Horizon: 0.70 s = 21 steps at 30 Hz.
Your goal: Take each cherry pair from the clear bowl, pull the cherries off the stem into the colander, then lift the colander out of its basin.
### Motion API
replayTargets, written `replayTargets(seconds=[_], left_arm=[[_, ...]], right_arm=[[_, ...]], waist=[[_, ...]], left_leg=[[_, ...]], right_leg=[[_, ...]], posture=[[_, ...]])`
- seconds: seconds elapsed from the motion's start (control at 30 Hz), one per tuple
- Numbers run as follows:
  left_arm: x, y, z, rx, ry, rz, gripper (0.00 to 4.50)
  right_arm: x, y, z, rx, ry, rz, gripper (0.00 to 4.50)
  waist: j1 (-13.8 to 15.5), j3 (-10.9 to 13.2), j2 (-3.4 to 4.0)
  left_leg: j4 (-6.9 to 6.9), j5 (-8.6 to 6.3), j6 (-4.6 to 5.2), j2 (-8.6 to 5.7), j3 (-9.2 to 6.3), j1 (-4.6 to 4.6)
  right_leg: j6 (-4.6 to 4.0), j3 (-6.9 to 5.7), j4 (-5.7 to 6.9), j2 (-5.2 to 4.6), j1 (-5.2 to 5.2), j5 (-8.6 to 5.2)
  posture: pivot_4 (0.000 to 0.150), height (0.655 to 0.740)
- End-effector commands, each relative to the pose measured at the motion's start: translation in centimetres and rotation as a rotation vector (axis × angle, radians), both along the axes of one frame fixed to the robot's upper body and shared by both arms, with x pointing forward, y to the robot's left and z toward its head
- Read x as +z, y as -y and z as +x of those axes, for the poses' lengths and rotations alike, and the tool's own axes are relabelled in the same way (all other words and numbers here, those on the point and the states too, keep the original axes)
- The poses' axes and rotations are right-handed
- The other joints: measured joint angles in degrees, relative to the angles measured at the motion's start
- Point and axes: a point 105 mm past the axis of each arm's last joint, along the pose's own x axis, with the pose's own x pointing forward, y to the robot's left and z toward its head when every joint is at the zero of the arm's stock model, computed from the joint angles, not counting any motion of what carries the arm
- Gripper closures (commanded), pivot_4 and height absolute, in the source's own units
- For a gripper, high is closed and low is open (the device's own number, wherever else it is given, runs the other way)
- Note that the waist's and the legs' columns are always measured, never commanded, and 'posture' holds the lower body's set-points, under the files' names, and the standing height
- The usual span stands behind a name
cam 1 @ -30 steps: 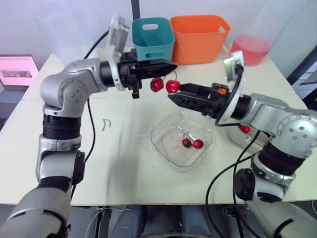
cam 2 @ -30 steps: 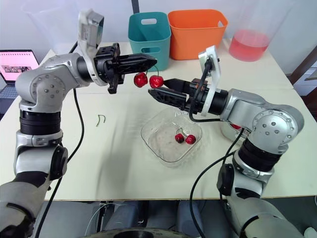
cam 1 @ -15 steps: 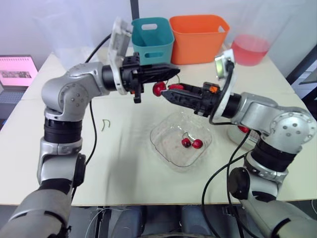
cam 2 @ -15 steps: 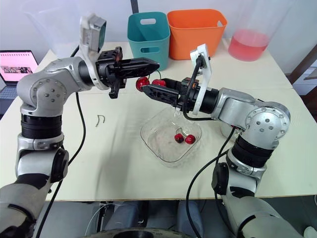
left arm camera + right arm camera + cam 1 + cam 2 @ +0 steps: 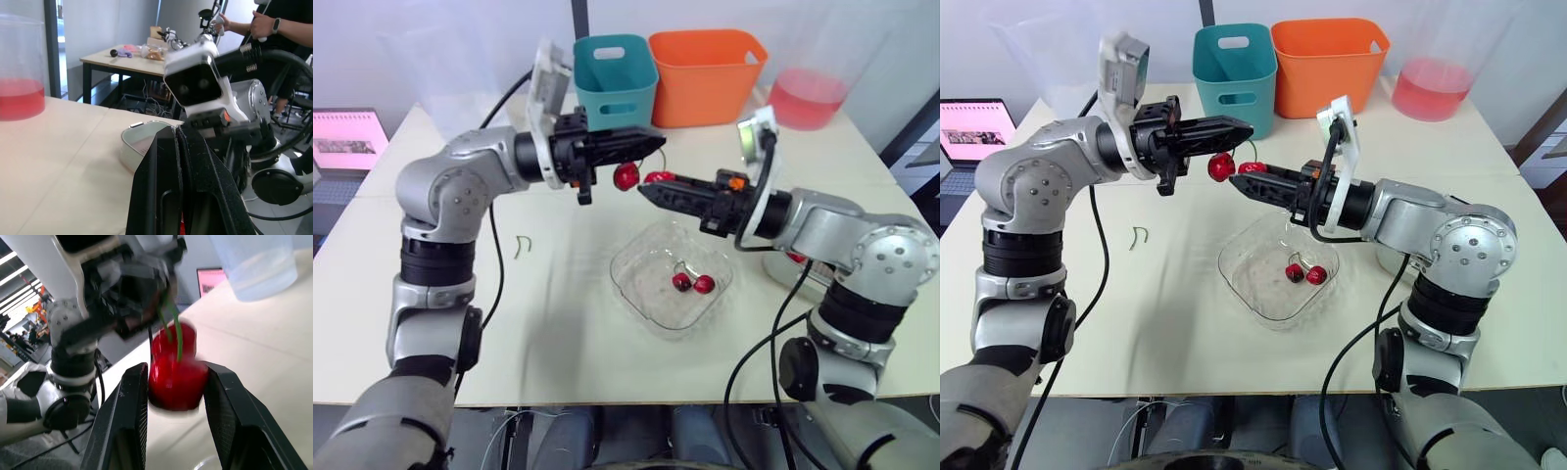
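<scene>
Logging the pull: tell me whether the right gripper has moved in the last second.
Yes. Judged against the clear bowl, the right gripper has shifted slightly toward the robot's left, its fingers now around one cherry.

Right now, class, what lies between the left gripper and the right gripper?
The cherry pair: the left gripper is shut on its stem, the right gripper on one cherry, as the right wrist view shows.
</scene>
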Motion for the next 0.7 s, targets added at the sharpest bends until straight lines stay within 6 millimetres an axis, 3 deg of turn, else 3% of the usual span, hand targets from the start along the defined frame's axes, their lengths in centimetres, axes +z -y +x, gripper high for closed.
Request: replayTargets(seconds=[0.03,0.4,0.53,0.63,0.7], left_arm=[[2.2,-0.4,-0.4,0.004,0.070,-0.059,4.50],[1.6,-0.3,-0.8,-0.016,0.053,-0.042,4.50],[1.6,-0.3,-0.9,-0.020,0.049,-0.043,4.50],[1.7,-0.3,-1.0,-0.024,0.048,-0.045,4.50],[1.7,-0.3,-1.0,-0.025,0.048,-0.046,4.50]], right_arm=[[0.6,-0.1,-0.5,0.018,0.041,0.013,2.76],[1.5,0.0,0.0,-0.002,0.048,0.071,2.76],[1.7,0.1,0.0,-0.005,0.051,0.077,1.53],[1.7,0.2,0.3,-0.021,0.046,0.078,0.02],[1.7,0.2,0.3,-0.024,0.045,0.079,0.02]], waist=[[-0.02,0.00,0.00],[0.01,0.00,0.00],[0.01,0.00,0.00],[-0.01,0.00,0.00],[0.01,0.00,0.00]], left_leg=[[0.00,0.00,0.00,0.00,0.00,0.00],[0.00,0.00,0.00,0.00,0.00,0.00],[0.00,0.00,0.00,0.00,0.00,0.00],[0.00,0.00,0.00,0.01,0.00,0.00],[0.00,0.00,0.00,0.01,0.00,0.00]], right_leg=[[0.00,0.00,0.00,0.00,0.00,0.00],[0.00,0.00,-0.01,0.00,0.00,0.00],[0.00,0.00,-0.01,0.00,0.00,0.00],[0.00,0.00,-0.01,0.00,0.00,0.00],[0.00,0.00,-0.01,0.00,0.00,0.00]], posture=[[0.150,0.7400],[0.150,0.7400],[0.150,0.7400],[0.150,0.7400],[0.150,0.7400]])
